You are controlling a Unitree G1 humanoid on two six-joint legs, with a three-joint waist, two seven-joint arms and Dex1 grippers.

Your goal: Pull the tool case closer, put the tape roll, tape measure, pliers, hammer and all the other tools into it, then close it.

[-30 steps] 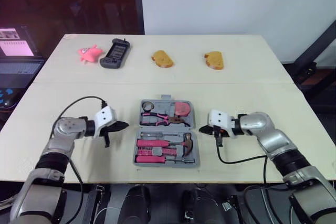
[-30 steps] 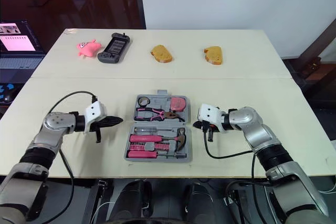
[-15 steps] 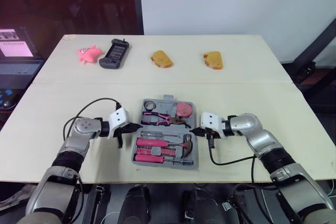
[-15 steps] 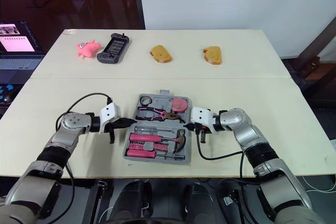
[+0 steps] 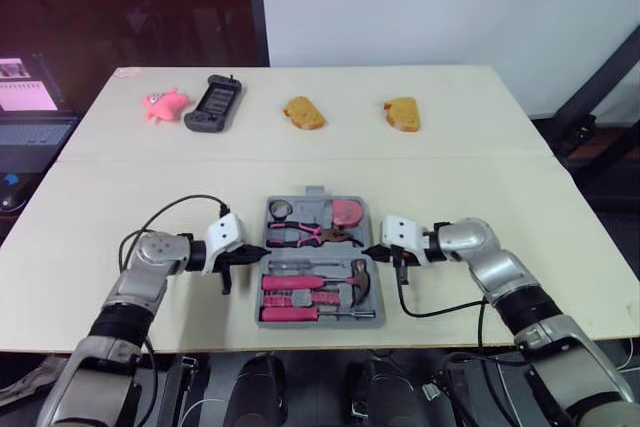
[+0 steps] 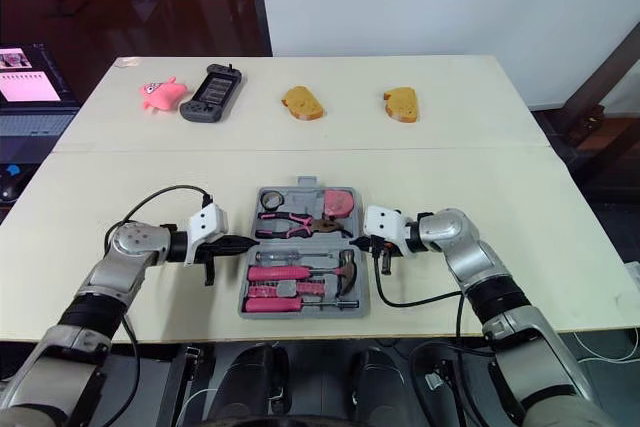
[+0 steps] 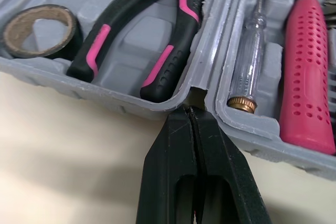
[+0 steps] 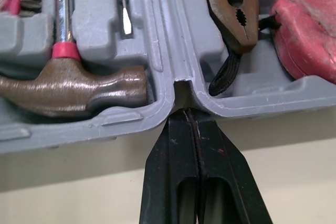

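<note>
The grey tool case (image 5: 320,322) lies open near the table's front edge. Its far half holds a tape roll (image 7: 39,30), pink-handled pliers (image 7: 142,40) and a pink tape measure (image 8: 310,30). Its near half holds a hammer (image 8: 73,90), a pink-handled screwdriver (image 7: 307,72) and a clear tester screwdriver (image 7: 252,61). My left gripper (image 7: 191,109) is shut, with its tip at the hinge notch on the case's left side. My right gripper (image 8: 185,113) is shut too, its tip touching the matching notch on the right side. Neither one holds anything.
Along the table's far side lie a pink toy (image 5: 162,102), a black handheld device (image 5: 211,104) and two pieces of bread (image 5: 304,112) (image 5: 402,113). A laptop (image 5: 30,107) sits beyond the table's left edge. Bare tabletop lies on both sides of the case.
Both grippers moved inward from the open table to the case's side notches. The case looks slightly nearer the front edge than before.
</note>
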